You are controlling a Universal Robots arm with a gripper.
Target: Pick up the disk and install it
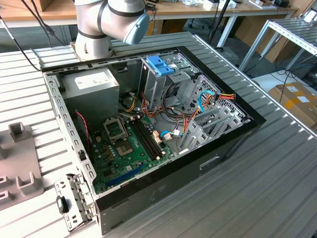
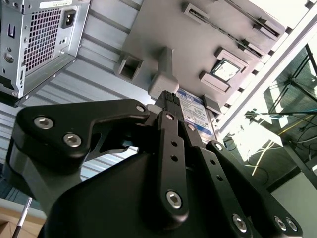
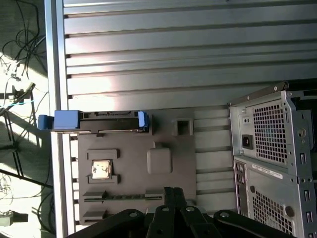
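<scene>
The disk [image 3: 99, 121] stands on its edge at one side of a grey fixture plate [image 3: 163, 134], a dark drive framed by a bright blue carrier with a blue end tab. In the second wrist view its white-and-blue label [image 2: 195, 111] shows just past the black fingers. My gripper [image 3: 172, 191] hovers over about the middle of the plate, not far from the disk. Its fingertips rest together with nothing between them, and it shows the same in the second wrist view [image 2: 168, 96].
An open computer case [image 1: 233, 141] lies on the slatted metal table [image 1: 277, 188], with a light-blue bracket [image 1: 161, 64] on its drive cage. Its perforated rear [image 3: 272, 134] is near the plate. A small square chip [image 3: 101, 169] sits in the plate. The table edge [image 3: 54, 74] runs close by.
</scene>
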